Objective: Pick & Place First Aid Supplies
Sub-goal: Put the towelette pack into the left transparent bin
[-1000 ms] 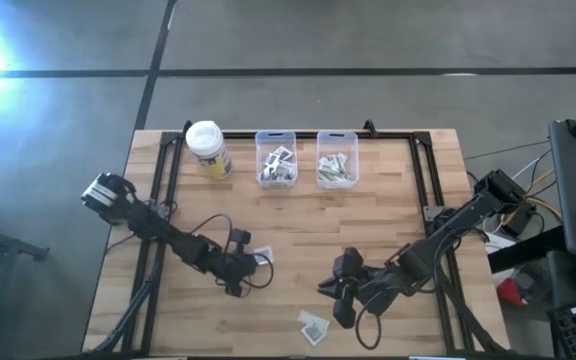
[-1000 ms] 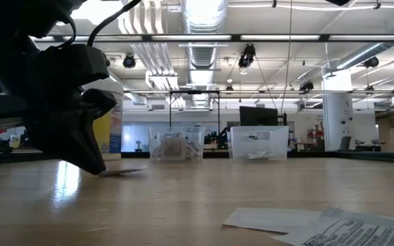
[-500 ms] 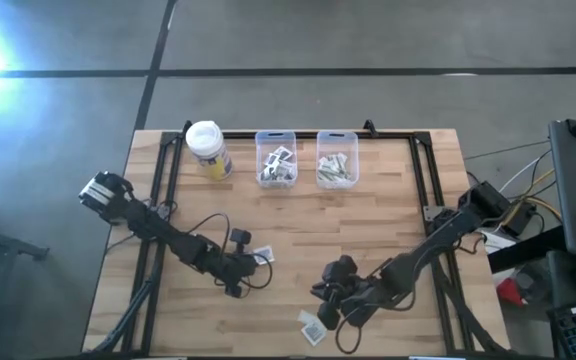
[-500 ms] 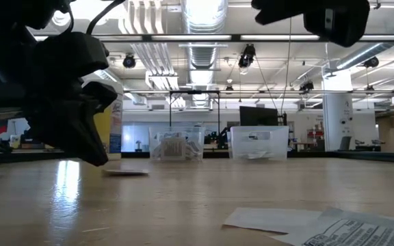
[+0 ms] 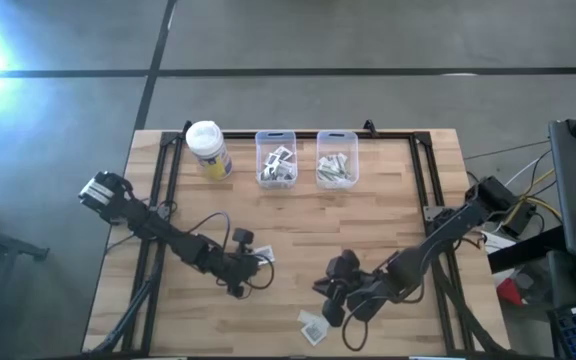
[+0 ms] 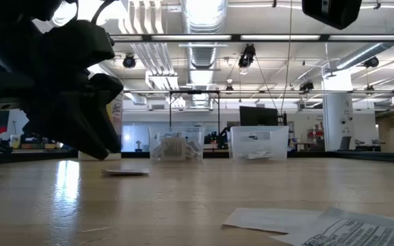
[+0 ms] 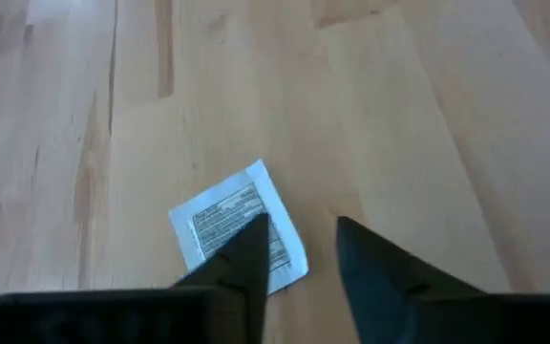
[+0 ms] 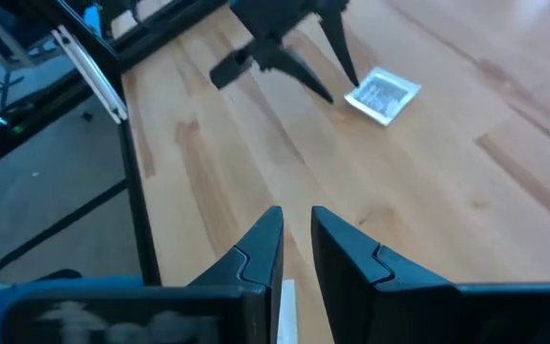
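A small square white packet (image 7: 237, 229) with a dark printed patch lies flat on the wooden table (image 5: 298, 225), left of centre; it also shows in the high view (image 5: 264, 257) and the low view (image 6: 125, 171). My left gripper (image 7: 299, 222) hangs open just above it, slanting down, with one fingertip over the packet's near corner and the other over bare wood. My right gripper (image 8: 297, 212) hovers over the table near the front edge with its fingers a narrow gap apart. Two more packets (image 5: 313, 325) lie flat just in front of it.
Two clear bins (image 5: 276, 160) (image 5: 336, 160) holding several packets stand at the far edge, with a yellow container with a white lid (image 5: 208, 150) to their left. A black frame (image 5: 163, 190) runs along the table's sides. Bare wood lies between the two arms.
My left gripper's tip has come up off the table beside the square packet. The packet had one edge raised under the tip and now lies flat. My right gripper has come down a little.
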Robot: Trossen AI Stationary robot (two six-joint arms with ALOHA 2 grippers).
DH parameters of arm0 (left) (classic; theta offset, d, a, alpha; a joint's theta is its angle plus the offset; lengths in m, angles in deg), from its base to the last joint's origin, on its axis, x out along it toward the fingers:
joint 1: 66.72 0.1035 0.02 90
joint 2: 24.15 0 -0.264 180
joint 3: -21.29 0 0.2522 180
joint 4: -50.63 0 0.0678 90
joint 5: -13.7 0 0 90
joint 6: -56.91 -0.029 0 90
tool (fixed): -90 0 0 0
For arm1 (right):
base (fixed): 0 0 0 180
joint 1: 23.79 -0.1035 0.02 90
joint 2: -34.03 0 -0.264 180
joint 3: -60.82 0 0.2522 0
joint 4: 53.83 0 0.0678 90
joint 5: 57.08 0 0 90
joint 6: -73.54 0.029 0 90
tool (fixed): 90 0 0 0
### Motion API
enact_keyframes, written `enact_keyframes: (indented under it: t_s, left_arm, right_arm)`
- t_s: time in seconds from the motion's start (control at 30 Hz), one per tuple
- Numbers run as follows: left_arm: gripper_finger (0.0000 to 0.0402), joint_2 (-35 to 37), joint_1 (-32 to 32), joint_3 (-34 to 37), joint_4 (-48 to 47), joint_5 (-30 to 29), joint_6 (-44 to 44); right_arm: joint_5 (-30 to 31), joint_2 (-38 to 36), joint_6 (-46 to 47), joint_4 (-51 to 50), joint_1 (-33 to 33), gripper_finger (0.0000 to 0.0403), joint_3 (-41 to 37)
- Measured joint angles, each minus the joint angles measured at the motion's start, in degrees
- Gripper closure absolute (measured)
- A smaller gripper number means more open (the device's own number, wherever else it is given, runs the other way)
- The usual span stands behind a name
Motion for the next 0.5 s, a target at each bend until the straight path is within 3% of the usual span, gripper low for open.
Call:
enact_keyframes:
  t_s: [0.27,0.4,0.5]
  left_arm:
    - [0.0177,0.02,3.94,-0.63,-9.61,-0.68,7.14]
    - [0.0165,0.07,7.48,-2.14,-13.88,5.27,7.34]
    - [0.0165,0.09,9.74,-3.15,-15.00,9.71,2.53]
  right_arm:
    - [0.42,-3.40,-5.89,-4.99,2.07,0.0346,0.00]
    - [0.69,-5.66,-7.09,-9.96,4.43,0.0346,0.00]
    - [0.76,-6.97,-7.33,-14.07,5.99,0.0346,0.00]
